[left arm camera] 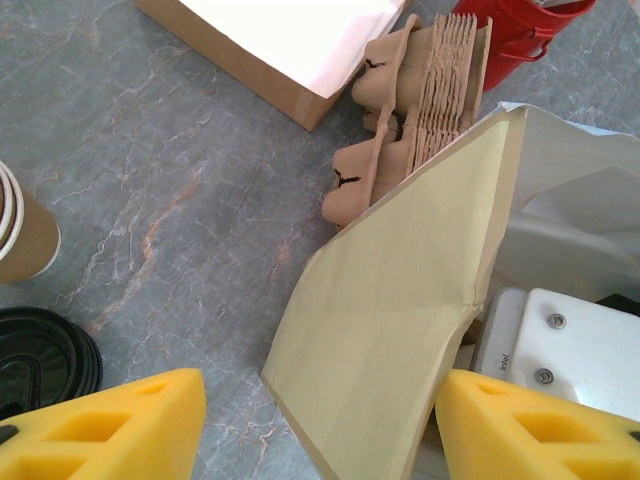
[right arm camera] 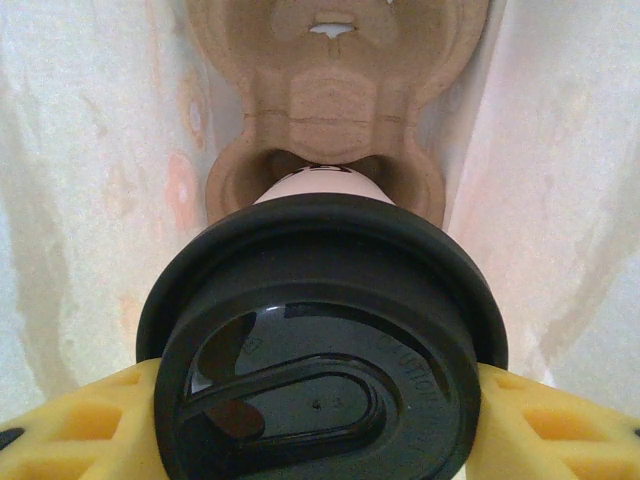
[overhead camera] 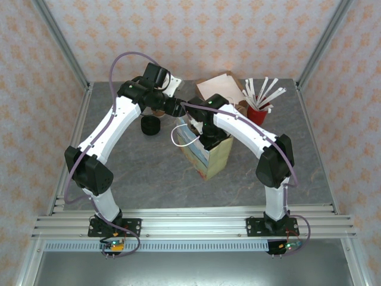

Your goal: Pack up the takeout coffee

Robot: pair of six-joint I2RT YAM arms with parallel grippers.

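Right claw (right arm camera: pixel 320 425) clamped on coffee (right arm camera: pixel 320 330), deep inside bag (right arm camera: pixel 90 200), at near pocket of pulp carrier (right arm camera: pixel 325 120) on bag bottom. Can't tell if base is seated. We lower straight, cup upright, clear of bag walls, release only once base sits in pocket. Left claw (left arm camera: pixel 320 425) apart, bag flap between fingers, not pinched; we'd use it to hold mouth wide. Coffee: small cream cup, mostly hidden under glossy black lid with sip recess. Lid looks fully pressed on.
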